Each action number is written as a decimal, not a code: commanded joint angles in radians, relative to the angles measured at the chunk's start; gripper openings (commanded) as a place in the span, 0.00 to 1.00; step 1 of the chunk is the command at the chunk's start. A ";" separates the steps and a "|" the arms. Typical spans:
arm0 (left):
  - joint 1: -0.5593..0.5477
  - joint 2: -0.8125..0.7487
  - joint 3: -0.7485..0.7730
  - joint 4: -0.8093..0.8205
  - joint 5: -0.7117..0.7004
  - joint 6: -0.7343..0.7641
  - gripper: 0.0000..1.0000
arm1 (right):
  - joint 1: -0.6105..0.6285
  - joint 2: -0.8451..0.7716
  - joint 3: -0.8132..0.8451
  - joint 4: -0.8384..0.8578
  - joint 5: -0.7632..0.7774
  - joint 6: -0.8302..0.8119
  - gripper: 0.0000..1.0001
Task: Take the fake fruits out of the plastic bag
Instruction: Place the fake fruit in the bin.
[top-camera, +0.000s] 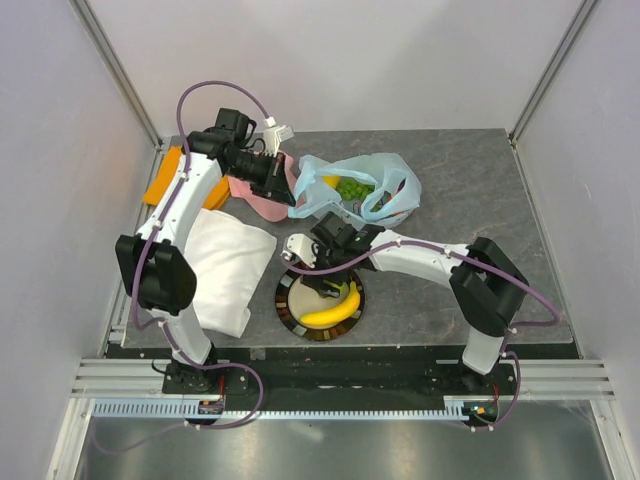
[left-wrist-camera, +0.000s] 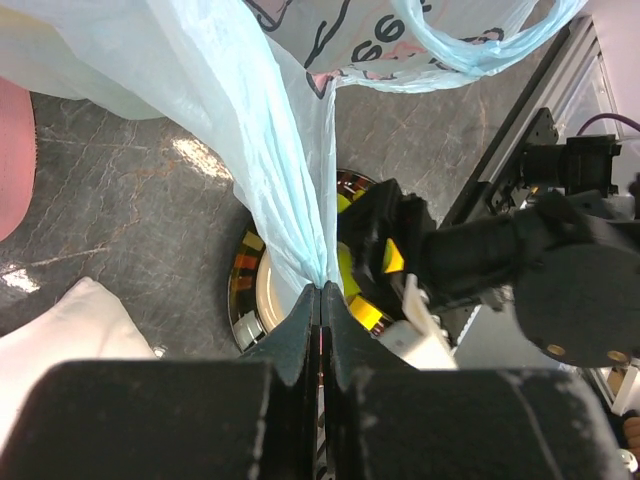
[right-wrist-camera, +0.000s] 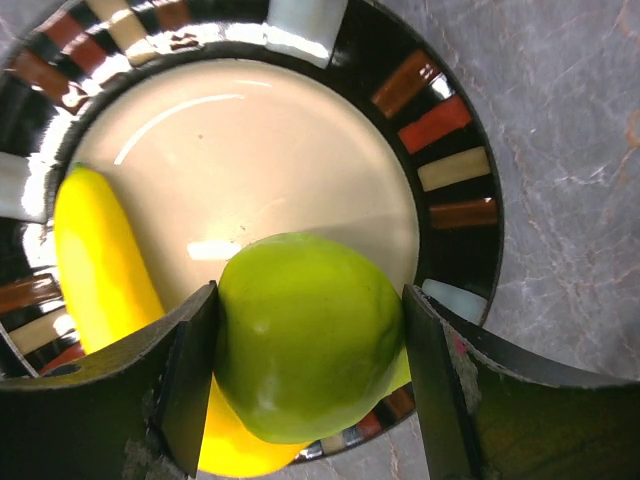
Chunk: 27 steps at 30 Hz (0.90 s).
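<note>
My right pincer (right-wrist-camera: 310, 375) is closed round the green apple (right-wrist-camera: 300, 330), one finger on each flank, right over the plate (right-wrist-camera: 440, 170). Can't tell from the wrist cam whether the apple touches the plate. The banana (right-wrist-camera: 95, 260) lies on the plate, just beside and partly under the apple. Left pincer (left-wrist-camera: 322, 315) is pinched tight on a fold of the plastic bag (left-wrist-camera: 250, 130), w/ the film drawn into a taut pleat btw the fingers. In the top view the bag sits on the tabletop (top-camera: 480, 190) behind the plate, mouth gaping, w/ green grapes (top-camera: 352, 188) and something yellow (top-camera: 329, 181) showing inside.

Handling, as I judge it: the apple is glossy hard plastic, prob. light and hollow. It's round and slick, so it could squirt out if squeezed off-centre — hold it across the widest part, as now. It'll likely roll on release, so let go low, in the plate's hollow. The bag film is thin and limp w/ no stiffness — it needs the left grip to hold the mouth up, best taken at the rim or a handle. The grapes are lumpy; I'd take the bunch across its middle, not by one berry.
</note>
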 joint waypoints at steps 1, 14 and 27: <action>0.001 -0.070 -0.015 0.022 -0.004 -0.013 0.02 | -0.024 0.053 0.034 -0.010 0.063 0.052 0.48; 0.001 -0.060 -0.003 0.022 -0.009 -0.004 0.02 | -0.051 0.059 0.078 -0.108 0.068 0.070 0.61; 0.001 -0.024 0.029 0.022 0.008 -0.004 0.02 | -0.051 0.133 0.167 -0.229 0.079 0.076 0.59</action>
